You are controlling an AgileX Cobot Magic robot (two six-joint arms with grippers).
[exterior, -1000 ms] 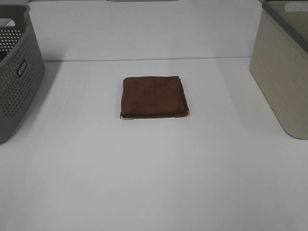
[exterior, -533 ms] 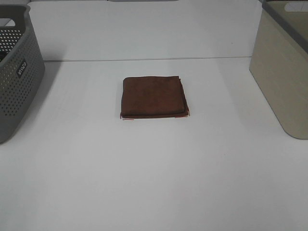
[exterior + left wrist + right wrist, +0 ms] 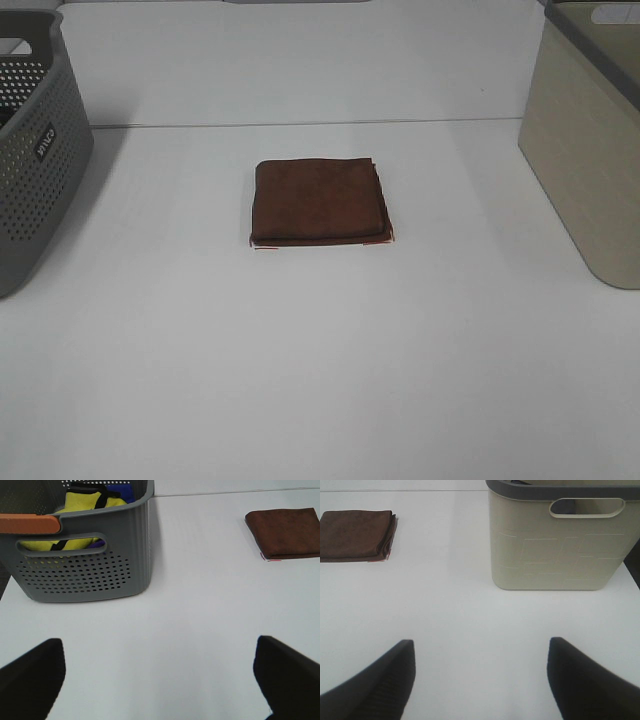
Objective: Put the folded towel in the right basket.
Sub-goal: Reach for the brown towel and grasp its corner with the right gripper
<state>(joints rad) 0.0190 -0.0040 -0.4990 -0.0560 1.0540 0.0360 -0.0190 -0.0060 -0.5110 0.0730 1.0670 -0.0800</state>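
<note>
A folded brown towel [image 3: 318, 201] lies flat in the middle of the white table; it also shows in the left wrist view [image 3: 283, 533] and the right wrist view [image 3: 356, 528]. The beige right basket [image 3: 590, 140] stands at the table's right edge, seen closer in the right wrist view [image 3: 559, 535]. Neither arm shows in the exterior high view. My left gripper [image 3: 157, 672] is open and empty, far from the towel. My right gripper [image 3: 480, 677] is open and empty, in front of the beige basket and apart from the towel.
A grey perforated basket [image 3: 32, 150] stands at the left edge; in the left wrist view it [image 3: 85, 555] holds yellow and blue cloths. The white table [image 3: 320, 350] stretches between the baskets.
</note>
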